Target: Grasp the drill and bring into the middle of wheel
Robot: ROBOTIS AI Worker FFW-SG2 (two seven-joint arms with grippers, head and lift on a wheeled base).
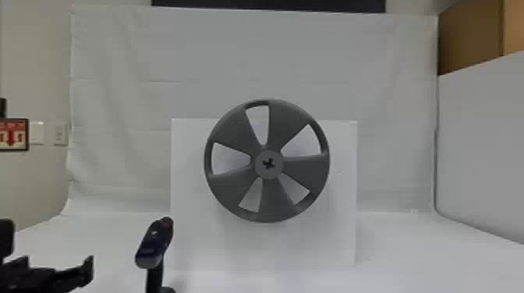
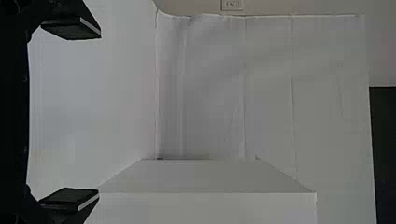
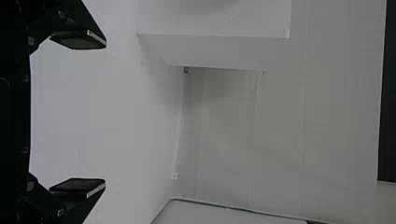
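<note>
I count one drill (image 1: 154, 243), one wheel (image 1: 269, 198) and one white box (image 1: 195, 241) behind the wheel, all of them by the white counter (image 1: 401, 249). The wheel has five broad spokes and five openings round one hub (image 1: 260, 170), and its disc rises past the box's top edge. The drill stands upright by the box's near left corner, toward the counter's near edge, its dark body slanting away.

There are two tools to see. The left tool (image 1: 58, 276) reaches in over the counter's left part, lying roughly level and pointing forward past the drill, with a gap between them. From its wrist, its two black fingers (image 2: 70, 29) stand wide apart with nothing between them. The right tool (image 3: 105, 114) is open and empty too, two fingers spread, facing the counter and the box.

Behind hangs one pale cloth (image 1: 249, 50).
</note>
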